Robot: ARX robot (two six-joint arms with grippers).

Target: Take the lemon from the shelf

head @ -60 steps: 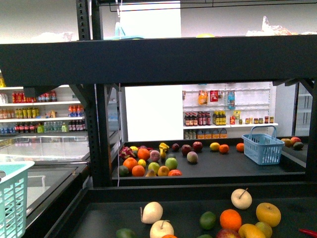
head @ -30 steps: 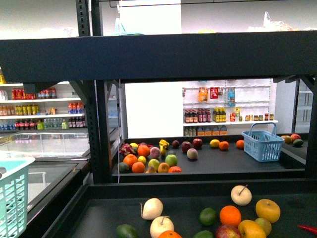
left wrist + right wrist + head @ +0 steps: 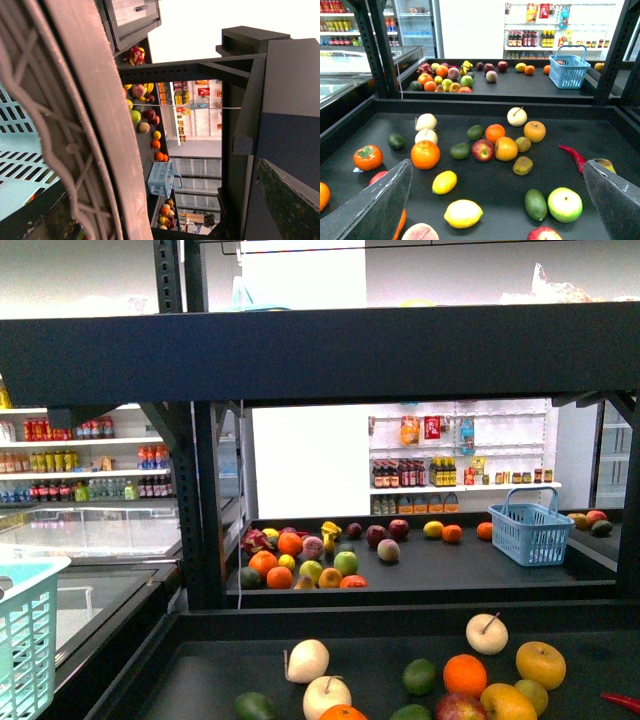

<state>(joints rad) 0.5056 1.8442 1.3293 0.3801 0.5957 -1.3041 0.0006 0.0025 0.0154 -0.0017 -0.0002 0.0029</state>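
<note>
Yellow and waxy-skinned, the lemon [image 3: 463, 213] is seen lying on the shelf [image 3: 625, 142] just ahead of the right hand [image 3: 497, 162], between its wide-spread fingers [image 3: 370, 210], and is judged light, firm and apt to roll, best taken across its plump middle rather than its pointed ends.

A yellow lemon [image 3: 463, 213] is lying sideways on the shelf's [image 3: 495, 196] dark tray, near a smaller lemon [image 3: 444, 182].

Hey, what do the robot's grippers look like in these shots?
The right gripper has two flat, wedge-shaped fingers, dark grey with a rough speckled surface. The left wrist view shows two similar dark fingers. No cables or markings visible.
</note>
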